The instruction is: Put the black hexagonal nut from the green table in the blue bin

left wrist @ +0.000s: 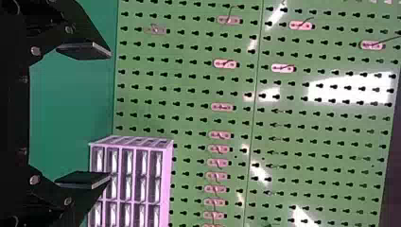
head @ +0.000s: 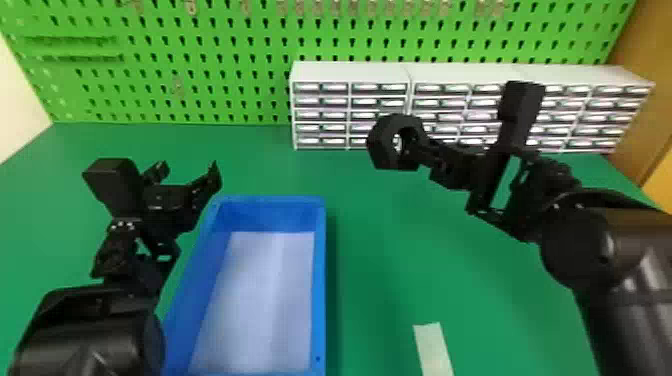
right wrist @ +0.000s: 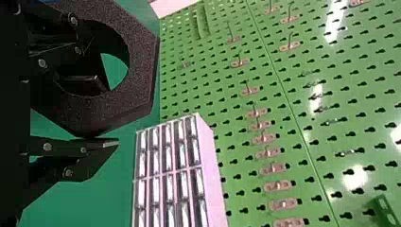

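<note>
My right gripper [head: 421, 150] is on the right, well above the green table [head: 390, 260], shut on the black hexagonal nut [head: 382, 145]. Seen from the right wrist, one finger of the right gripper [right wrist: 101, 116] passes into the hole of the nut [right wrist: 144, 61] and the other lies against its outer side, pinching the ring wall. The blue bin [head: 319, 280] stands on the table between the arms, its light floor bare. Over the bin's far left corner, my left gripper [head: 190, 172] is open; from its own wrist the left gripper [left wrist: 111, 115] has nothing between its spread fingers.
White drawer cabinets [head: 350, 72] stand at the back right, behind the nut. A green pegboard [head: 210, 65] with hooks rises along the rear edge. Near the front, right of the bin, a pale strip [head: 432, 350] lies on the table.
</note>
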